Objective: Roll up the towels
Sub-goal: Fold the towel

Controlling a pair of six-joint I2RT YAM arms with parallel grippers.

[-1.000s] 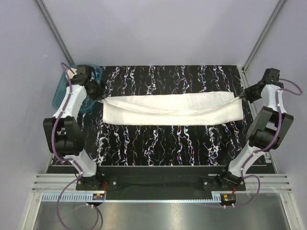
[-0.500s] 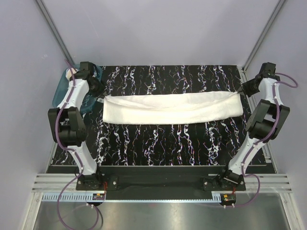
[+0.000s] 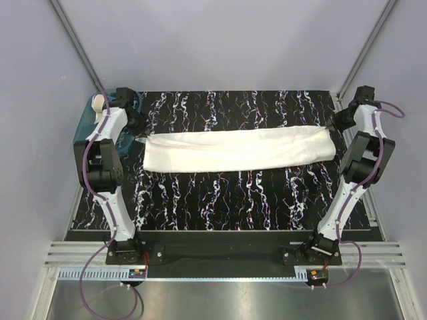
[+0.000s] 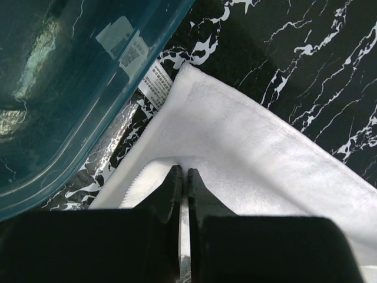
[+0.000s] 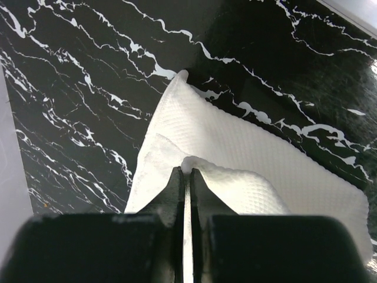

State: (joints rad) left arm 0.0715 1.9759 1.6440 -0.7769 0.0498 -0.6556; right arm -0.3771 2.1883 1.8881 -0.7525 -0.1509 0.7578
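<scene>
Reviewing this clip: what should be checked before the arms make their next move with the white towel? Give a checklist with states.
1. Left end effector pinched on a corner of the white towel: ok.
2. Right end effector pinched on the opposite end: ok.
3. Towel folded into a long band lying across the table: ok.
4. Towel's left corner free of the teal tub: ok; it lies right beside the tub's wall.
5. Rolling started: not ok; no roll shows yet.
</scene>
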